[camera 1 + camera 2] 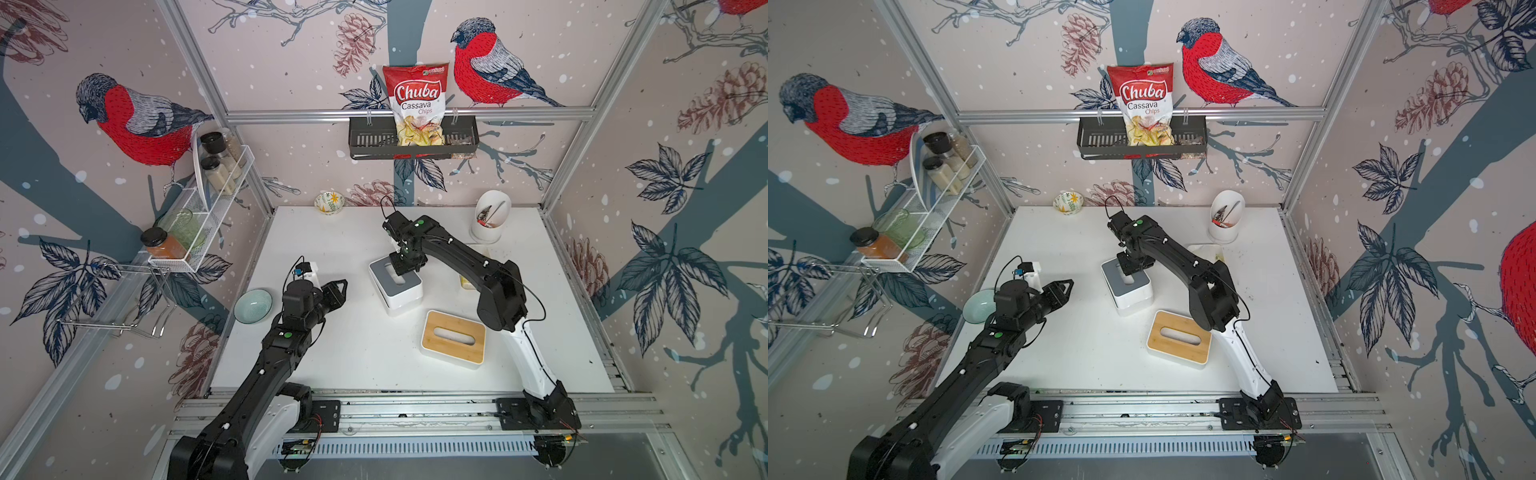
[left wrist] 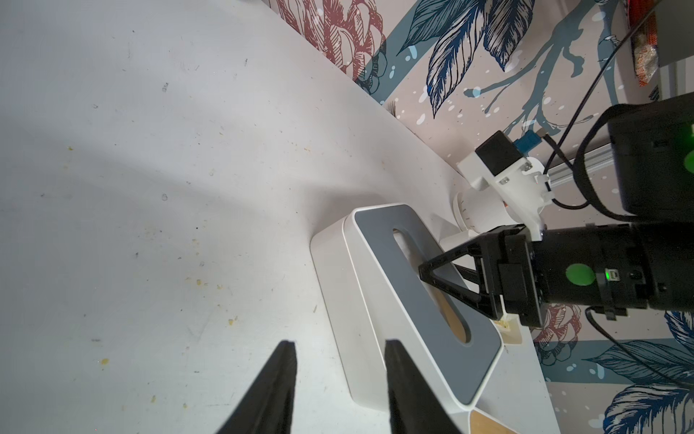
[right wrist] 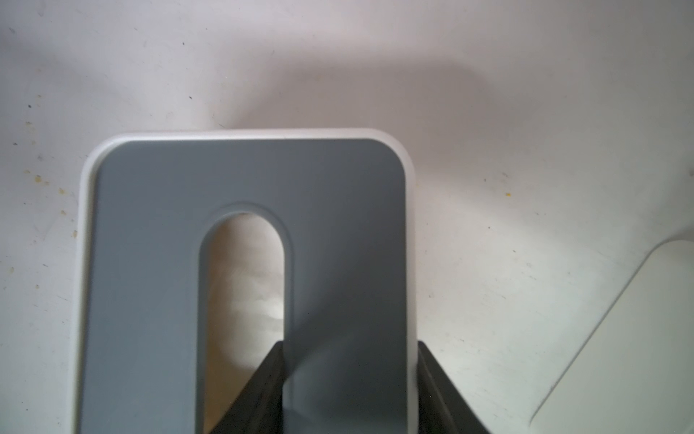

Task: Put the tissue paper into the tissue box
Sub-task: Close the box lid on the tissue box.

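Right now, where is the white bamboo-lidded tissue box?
In both top views the bamboo-lidded box lies on the white table beside the right arm, in front of the grey-lidded box.

Bird-patterned walls enclose a scuffed white table.

In both top views the right claw keeps its fingertips hidden under its own wrist, above the grey-lidded white tissue box. In the right wrist view its two black fingers run off the picture's edge. They sit either side of one strip of the lid, and both tips are in sight, one of them at the slot. A pale patch inside the slot is too blurred to name.

A flat white tray lies mostly behind the right arm. In the left wrist view the bamboo-lidded white box shows only a corner, and the edge cuts off the left claw at its finger roots. The contents of the white cup-shaped holder on the bench are too small to tell.
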Robot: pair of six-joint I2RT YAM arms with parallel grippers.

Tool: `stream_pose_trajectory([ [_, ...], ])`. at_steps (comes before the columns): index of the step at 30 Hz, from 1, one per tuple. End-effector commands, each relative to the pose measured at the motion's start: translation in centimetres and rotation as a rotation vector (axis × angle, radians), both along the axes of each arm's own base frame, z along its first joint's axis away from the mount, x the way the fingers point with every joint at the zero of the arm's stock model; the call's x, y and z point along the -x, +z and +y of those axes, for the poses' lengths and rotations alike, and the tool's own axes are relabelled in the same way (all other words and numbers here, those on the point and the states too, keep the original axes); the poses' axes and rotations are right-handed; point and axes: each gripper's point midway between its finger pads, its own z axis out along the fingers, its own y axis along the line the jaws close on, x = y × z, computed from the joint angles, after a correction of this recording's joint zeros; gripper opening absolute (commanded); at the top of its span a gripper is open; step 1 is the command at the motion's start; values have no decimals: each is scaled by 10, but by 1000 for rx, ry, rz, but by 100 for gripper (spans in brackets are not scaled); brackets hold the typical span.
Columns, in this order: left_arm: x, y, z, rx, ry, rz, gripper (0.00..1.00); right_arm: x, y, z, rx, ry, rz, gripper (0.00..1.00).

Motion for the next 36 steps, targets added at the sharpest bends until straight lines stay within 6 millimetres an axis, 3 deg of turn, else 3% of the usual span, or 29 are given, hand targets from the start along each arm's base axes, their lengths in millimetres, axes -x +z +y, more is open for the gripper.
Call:
stream_pose_trajectory([
  [1,-1,3,-1,-2,-9,-18,43,-15,19,10,-55,-25,-101,34],
  [13,0,5,0,-6,-6,-21,43,-20,5,10,-47,-41,-133,32],
  [28,0,6,0,-7,-10,-23,43,-13,23,19,-119,-71,-280,25],
  [30,-1,7,0,-7,-10,-24,43,-13,20,19,-114,-70,-275,32],
  [36,-2,9,-1,-11,-13,-27,43,-9,19,12,-83,-72,-254,83],
])
